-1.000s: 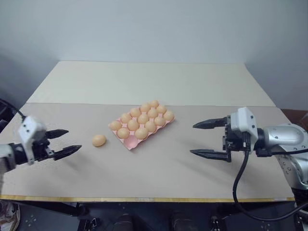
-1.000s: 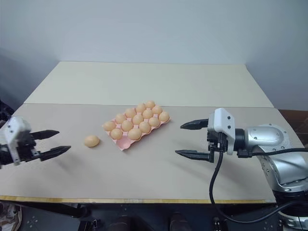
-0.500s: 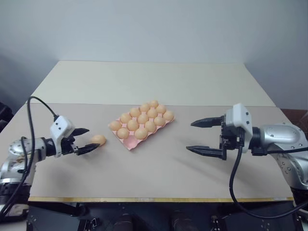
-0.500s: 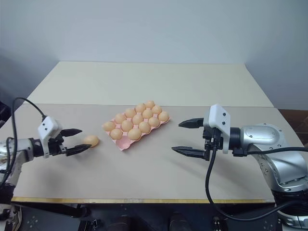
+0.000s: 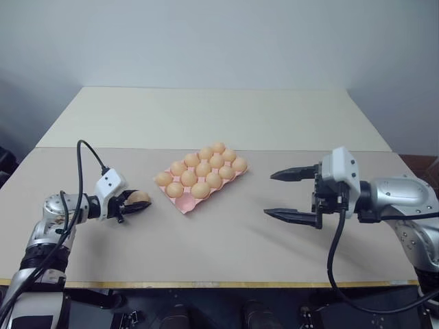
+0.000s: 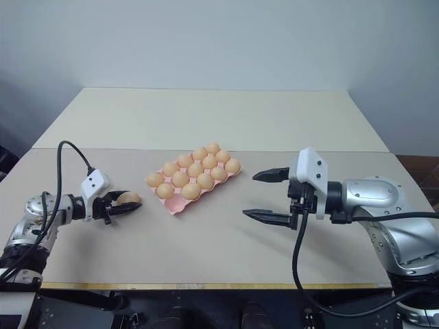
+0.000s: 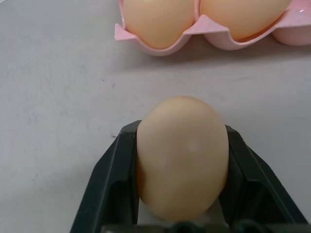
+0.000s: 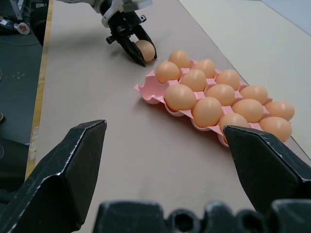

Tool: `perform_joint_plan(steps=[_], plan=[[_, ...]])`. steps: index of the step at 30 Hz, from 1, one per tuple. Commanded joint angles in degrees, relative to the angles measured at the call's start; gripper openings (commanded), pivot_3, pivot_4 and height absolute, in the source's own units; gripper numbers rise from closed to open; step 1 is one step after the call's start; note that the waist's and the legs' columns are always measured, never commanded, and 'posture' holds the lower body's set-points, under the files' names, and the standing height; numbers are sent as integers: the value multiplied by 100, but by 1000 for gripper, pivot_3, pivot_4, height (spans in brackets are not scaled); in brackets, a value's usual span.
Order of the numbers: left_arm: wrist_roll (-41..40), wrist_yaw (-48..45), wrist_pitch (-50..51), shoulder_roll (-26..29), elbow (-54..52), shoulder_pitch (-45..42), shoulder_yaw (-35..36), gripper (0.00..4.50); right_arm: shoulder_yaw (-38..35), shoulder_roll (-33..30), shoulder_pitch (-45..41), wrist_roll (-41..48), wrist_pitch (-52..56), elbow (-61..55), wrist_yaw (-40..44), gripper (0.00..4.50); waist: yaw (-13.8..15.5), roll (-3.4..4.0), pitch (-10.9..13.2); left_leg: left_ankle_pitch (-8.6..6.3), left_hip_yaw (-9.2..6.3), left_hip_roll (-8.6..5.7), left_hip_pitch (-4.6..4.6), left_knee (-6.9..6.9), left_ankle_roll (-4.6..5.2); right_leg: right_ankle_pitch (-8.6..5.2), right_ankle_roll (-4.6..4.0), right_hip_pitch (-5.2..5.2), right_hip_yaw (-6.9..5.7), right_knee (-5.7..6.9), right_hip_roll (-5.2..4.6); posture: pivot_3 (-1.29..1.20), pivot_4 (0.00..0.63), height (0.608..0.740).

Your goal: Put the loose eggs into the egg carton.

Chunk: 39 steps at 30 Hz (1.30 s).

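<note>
Now the left gripper [image 5: 135, 203] pinches the egg [image 5: 139, 198] on the table [image 5: 226, 240], near the carton [image 5: 184, 205]. Right gripper [image 5: 288, 195] hangs beside it, jaws spread.

Left tool [image 5: 134, 204] clamped low, right tool [image 5: 296, 196] spread wide, raised

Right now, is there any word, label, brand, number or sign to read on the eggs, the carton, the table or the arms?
None: no readable text.
Egg carton: plain pink.
Loose egg, between the left gripper's fingers: unmarked.
Right gripper: no label legible.
Table: bare.
</note>
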Motion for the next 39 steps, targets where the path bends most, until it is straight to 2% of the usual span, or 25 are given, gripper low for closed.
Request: perform_joint_plan(steps=[1, 7, 12, 15, 18, 22, 27, 32, 38, 39], plan=[[-212, -167, -119, 244, -157, 72, 345, 1771, -238, -59, 19, 145, -30, -150, -20, 4500, -7, 0, 0, 0, 0, 0, 0, 0, 0, 0, 0, 0, 0, 0, 0, 0, 150, 740], [-868, -592, 353, 493, -1009, 478, 812, 1771, -244, 38, 25, 133, -265, -2, 64, 4500, -7, 0, 0, 0, 0, 1, 0, 0, 0, 0, 0, -1, 0, 1, -1, 0, 150, 740], [-1733, -1162, 1194, 786, -2574, 1064, 1090, 1771, -264, 49, 51, 157, -333, 52, 139, 4500, 4, 0, 0, 0, 1, 2, -1, 1, 0, -1, 1, 1, -1, -1, -2, 0, 150, 740], [-2195, -1224, 1617, 896, -3227, 1223, 1319, 1771, -275, 35, 64, 160, -351, 63, 173, 4500, 10, 0, 0, 0, 1, 3, -1, 1, 0, -1, 1, 0, -1, 0, -2, 0, 150, 740], [-2248, -1072, 1771, 946, -3550, 1238, 1374, 1771, -279, 20, 66, 181, -351, 71, 191, 4500, 3, 0, 0, 0, 1, 2, 5, 1, 0, -1, 1, 4, -1, 3, -1, 0, 150, 740], [-2070, -960, 1673, 814, -3578, 978, 1088, 1771, -287, 13, 49, 219, -361, 96, 229, 4500, 1, 0, 0, 0, 1, 2, 6, 1, 0, -1, 1, 4, -1, 1, 0, 0, 150, 740], [-1470, -645, 1428, 150, -3255, 286, 211, 1771, -221, 44, -9, 151, -399, 152, 219, 4500, 85, 0, 0, 0, 0, -2, 4, 4, 0, 0, 2, 10, -2, -4, -1, 0, 150, 740], [-840, -464, 856, -407, -2387, -189, -329, 1771, -279, 17, 47, 166, -355, 43, 137, 4500, 103, 0, 0, 0, -1, -2, 0, 4, 0, 1, 1, 5, -1, -4, 0, 0, 150, 740], [-448, -476, 504, -739, -1609, -543, -623, 1771, -413, -38, 177, 233, -284, -117, 22, 4500, 122, 0, 0, 0, -2, -4, 0, 5, 1, 1, 1, 5, -1, -3, 0, 0, 150, 740], [-450, -536, 474, -764, -1568, -561, -646, 2439, -429, -40, 188, 237, -276, -131, 10, 4500, 134, 0, 0, 0, -2, -3, -2, 5, 1, 1, 1, 5, -1, -4, 0, 0, 150, 740]])
